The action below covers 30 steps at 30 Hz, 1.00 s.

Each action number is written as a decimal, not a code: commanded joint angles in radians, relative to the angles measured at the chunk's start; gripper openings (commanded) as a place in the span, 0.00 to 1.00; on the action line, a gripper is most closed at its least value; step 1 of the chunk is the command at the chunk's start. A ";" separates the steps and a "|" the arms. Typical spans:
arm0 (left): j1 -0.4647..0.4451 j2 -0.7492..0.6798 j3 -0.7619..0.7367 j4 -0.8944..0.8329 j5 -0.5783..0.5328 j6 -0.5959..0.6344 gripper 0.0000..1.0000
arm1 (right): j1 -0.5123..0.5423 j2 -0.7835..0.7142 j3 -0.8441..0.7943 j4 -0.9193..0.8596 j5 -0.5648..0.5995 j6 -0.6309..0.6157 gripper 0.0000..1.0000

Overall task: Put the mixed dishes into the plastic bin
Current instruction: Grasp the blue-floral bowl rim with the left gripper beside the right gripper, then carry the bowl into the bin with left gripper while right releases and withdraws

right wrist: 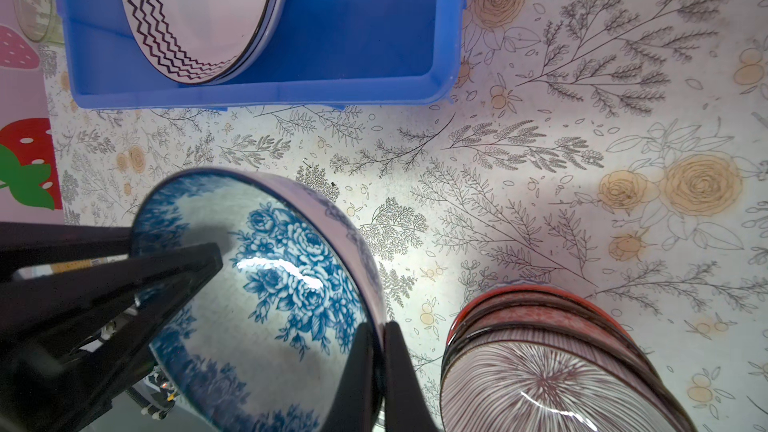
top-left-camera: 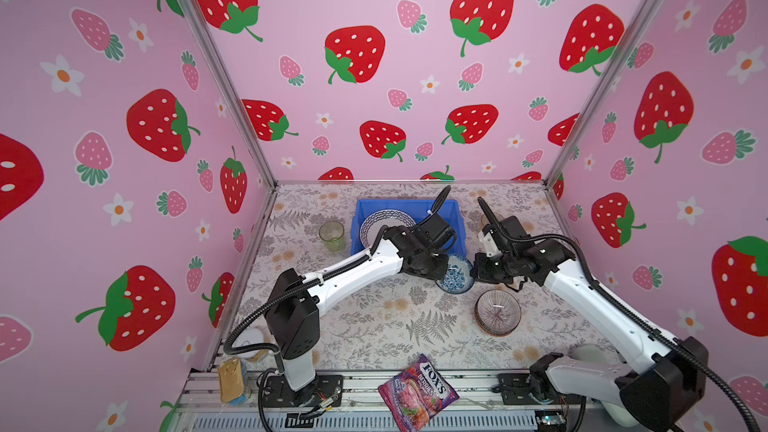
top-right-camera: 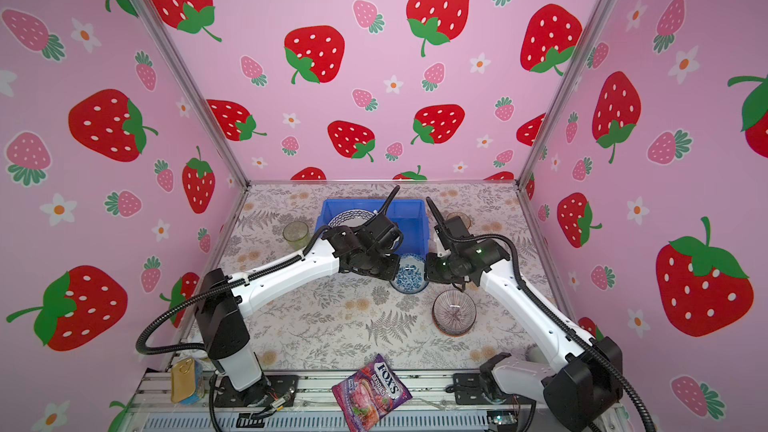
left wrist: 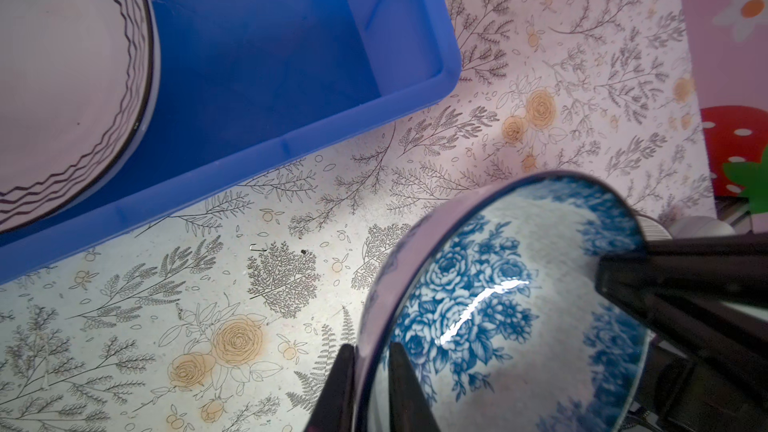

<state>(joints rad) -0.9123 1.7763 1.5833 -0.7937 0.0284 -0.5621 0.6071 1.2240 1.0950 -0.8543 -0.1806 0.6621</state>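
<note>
Left wrist view: the left claw [left wrist: 372, 351] is pinching the rim of the blue bowl [left wrist: 498, 305], with one finger inside and one outside. The right claw [left wrist: 623, 257] pinches the rim on the other side of the bowl. It is squeezed narrow too, so both claws hold this one bowl. The right wrist view shows the same two grips.

In both top views the blue bowl is just outside the blue bin [top-left-camera: 405, 205], by its near right corner, over the tabletop [top-left-camera: 374, 326]. I cannot tell if the bowl touches the tabletop.

Inside the bin, at its left end, lies the zigzag plate [top-left-camera: 382, 224]. A green glass [top-left-camera: 331, 236] stands just left of the bin. A striped bowl [top-left-camera: 497, 312] sits in front of the bin, farther out than the blue bowl — it rests in an orange bowl [right wrist: 540, 295].
</note>
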 commanded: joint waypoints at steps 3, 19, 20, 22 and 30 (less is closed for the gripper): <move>-0.006 0.012 0.035 -0.030 -0.005 0.007 0.02 | 0.008 0.006 0.045 0.046 -0.019 0.013 0.00; 0.001 -0.038 -0.002 -0.032 -0.008 -0.031 0.00 | -0.046 0.020 0.089 0.045 -0.032 -0.035 0.47; 0.003 -0.042 -0.002 -0.034 -0.011 -0.033 0.00 | -0.058 0.024 0.097 0.043 -0.037 -0.045 0.51; 0.010 -0.054 -0.006 -0.038 -0.013 -0.040 0.00 | -0.081 0.032 0.119 0.031 -0.040 -0.068 0.65; 0.108 -0.039 0.120 -0.114 0.038 -0.036 0.00 | -0.177 0.019 0.166 0.006 -0.045 -0.120 0.99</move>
<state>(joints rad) -0.8436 1.7466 1.6039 -0.8665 0.0502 -0.5907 0.4595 1.2591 1.2343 -0.8223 -0.2195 0.5766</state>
